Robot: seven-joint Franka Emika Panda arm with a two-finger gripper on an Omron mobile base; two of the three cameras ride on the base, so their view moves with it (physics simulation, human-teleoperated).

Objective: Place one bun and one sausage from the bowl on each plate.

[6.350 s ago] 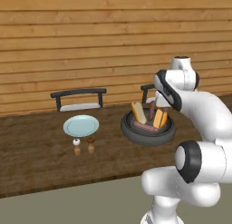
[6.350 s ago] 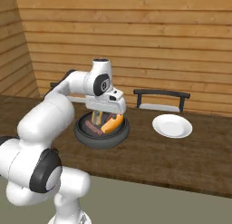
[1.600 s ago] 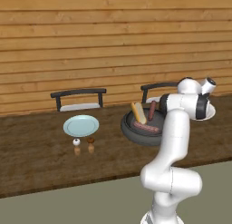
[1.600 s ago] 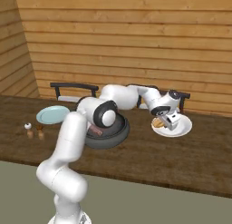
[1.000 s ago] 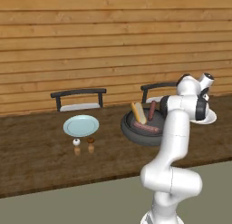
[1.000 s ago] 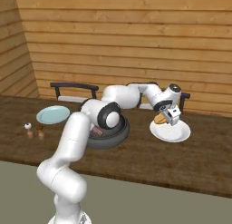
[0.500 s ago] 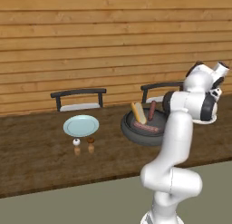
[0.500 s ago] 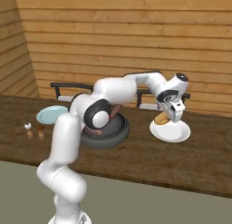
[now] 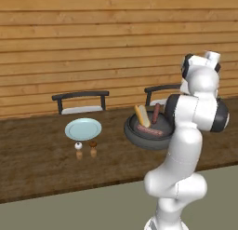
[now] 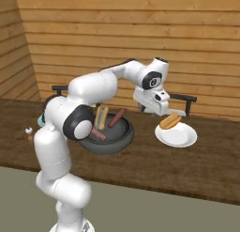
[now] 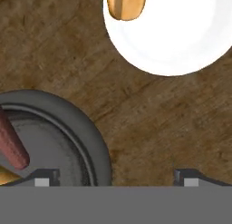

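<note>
Wooden plank wall stood behind dark wood table (image 10: 140,165). Bowl (image 10: 123,138) sat below and left of gripper (image 10: 158,103), holding bun (image 10: 101,116) and two sausages (image 10: 117,117). White plate (image 10: 180,138) lay lower right of gripper, second bun (image 10: 169,119) on its far edge. Gripper hung above table between bowl and white plate, jaws wide apart, empty. Pale blue plate (image 9: 82,129) lay far left of gripper, shakers (image 9: 86,147) just before it.

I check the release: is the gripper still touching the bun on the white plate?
Apart. Hand view: bun lies on white plate, far from open gripper.
</note>
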